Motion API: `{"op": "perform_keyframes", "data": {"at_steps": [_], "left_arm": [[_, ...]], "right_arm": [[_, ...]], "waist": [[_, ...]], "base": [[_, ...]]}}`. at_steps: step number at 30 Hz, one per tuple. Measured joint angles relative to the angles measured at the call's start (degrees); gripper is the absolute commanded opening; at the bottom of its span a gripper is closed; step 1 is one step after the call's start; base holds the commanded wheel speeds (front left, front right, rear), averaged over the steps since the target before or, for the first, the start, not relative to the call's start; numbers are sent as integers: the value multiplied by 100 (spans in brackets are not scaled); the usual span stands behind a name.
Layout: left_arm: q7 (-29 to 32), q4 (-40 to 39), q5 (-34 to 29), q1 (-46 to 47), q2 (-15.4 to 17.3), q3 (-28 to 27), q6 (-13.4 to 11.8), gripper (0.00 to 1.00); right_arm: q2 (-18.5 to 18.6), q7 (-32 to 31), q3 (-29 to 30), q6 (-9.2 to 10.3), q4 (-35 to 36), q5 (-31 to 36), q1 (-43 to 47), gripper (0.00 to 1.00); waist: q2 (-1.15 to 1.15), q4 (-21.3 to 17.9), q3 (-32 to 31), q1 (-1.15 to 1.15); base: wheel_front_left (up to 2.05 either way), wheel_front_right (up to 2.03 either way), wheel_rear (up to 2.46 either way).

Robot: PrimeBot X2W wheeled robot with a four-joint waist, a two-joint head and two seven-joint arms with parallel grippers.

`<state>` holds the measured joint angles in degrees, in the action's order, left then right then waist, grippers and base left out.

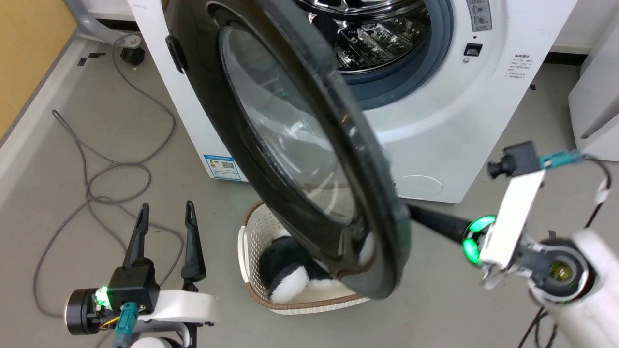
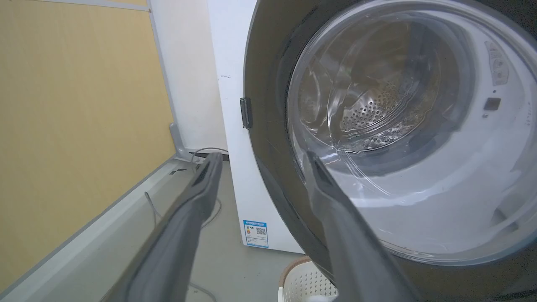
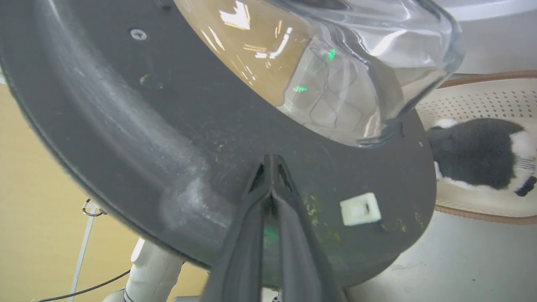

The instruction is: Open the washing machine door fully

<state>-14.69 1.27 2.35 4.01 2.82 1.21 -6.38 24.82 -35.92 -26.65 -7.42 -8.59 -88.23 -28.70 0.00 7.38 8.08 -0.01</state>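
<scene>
Blue QR label (image 1: 222, 167) on washing machine (image 1: 483, 121), washing machine door (image 1: 203, 96) ajar

Plush toy (image 1: 285, 278) in laundry basket (image 1: 251, 227)

Looks like a robot test lab staged as a laundry corner. Evidence: washing machine (image 1: 459, 121), laundry basket (image 1: 247, 232), loose cables (image 1: 87, 183) on bare grey floor (image 1: 459, 290), yellow partition panel (image 1: 29, 48).

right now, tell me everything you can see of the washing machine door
The washing machine door is a big round glossy black disc with a bulging clear glass bowl at its centre. It stands partly open, hinged on the left of the washing machine. Its dusty matte inner face carries a white catch; the right tool, shut, touches that face.
</scene>
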Motion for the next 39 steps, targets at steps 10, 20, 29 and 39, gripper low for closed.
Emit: {"op": "perform_keyframes", "data": {"at_steps": [10,20,29,39], "left_arm": [[0,46,-75,-121,0,37,-1,100],[0,115,-77,-154,0,29,0,100],[0,182,-74,-201,0,24,-2,100],[0,229,-74,-543,0,-71,1,100]], "right_arm": [[-415,307,-455,0,788,109,753,0],[-589,672,-938,0,1289,399,1185,0],[-605,1912,-415,0,1238,583,1353,0],[-156,5040,714,-1,579,3585,1532,0]], "waist": [[0,31,-107,0],[0,34,-165,0],[0,-23,-327,0],[0,-253,-734,0]], "base": [[0,0,0],[0,0,0],[0,0,0],[0,0,0]]}}
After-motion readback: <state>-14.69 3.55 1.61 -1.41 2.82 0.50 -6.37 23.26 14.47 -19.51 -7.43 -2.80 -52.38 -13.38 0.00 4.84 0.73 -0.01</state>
